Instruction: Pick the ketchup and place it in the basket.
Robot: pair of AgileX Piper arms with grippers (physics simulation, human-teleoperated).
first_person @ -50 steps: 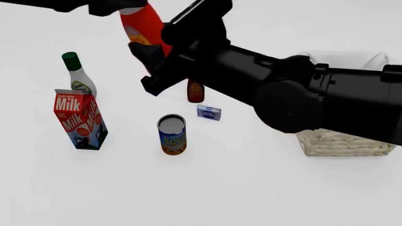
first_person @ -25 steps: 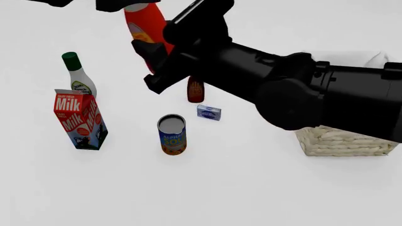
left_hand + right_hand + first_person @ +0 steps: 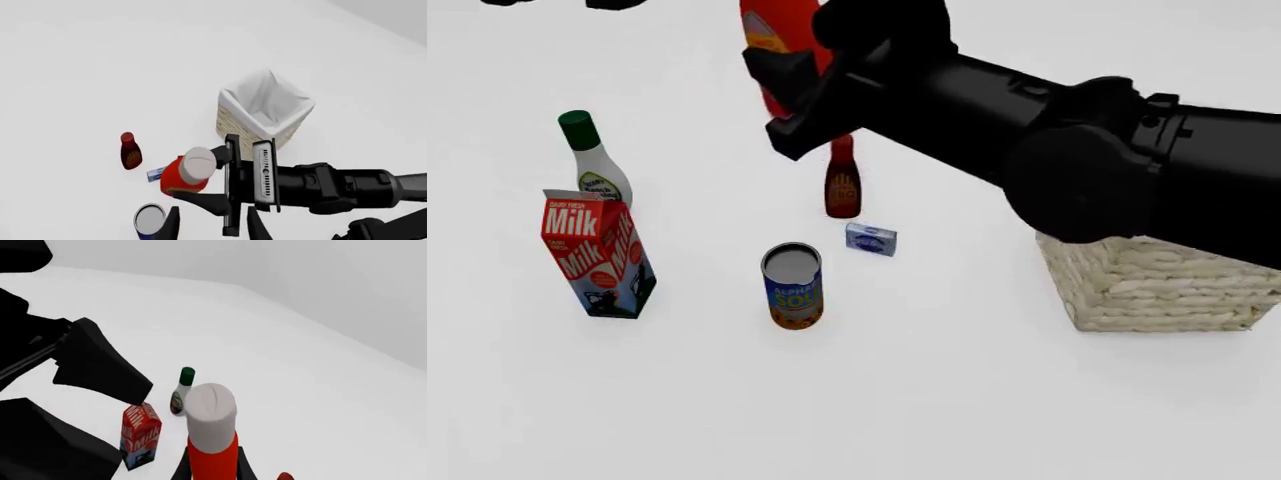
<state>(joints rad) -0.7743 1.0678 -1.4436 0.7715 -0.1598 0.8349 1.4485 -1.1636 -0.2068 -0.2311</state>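
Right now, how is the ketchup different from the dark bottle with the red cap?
The ketchup is bright red-orange with a white cap; the dark bottle is brownish-red with a red cap. The ketchup is held in the air by the right pincer, while the dark bottle stands on the table. In the left wrist view the ketchup looks fatter. Both are upright.

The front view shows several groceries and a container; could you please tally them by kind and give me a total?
Bottles: 3, namely the ketchup, the dark bottle and the white bottle
Cartons: 1, the milk carton
Cans: 1, the soup can
Small boxes: 1, the blue box
Baskets: 1, the basket
Total: 7
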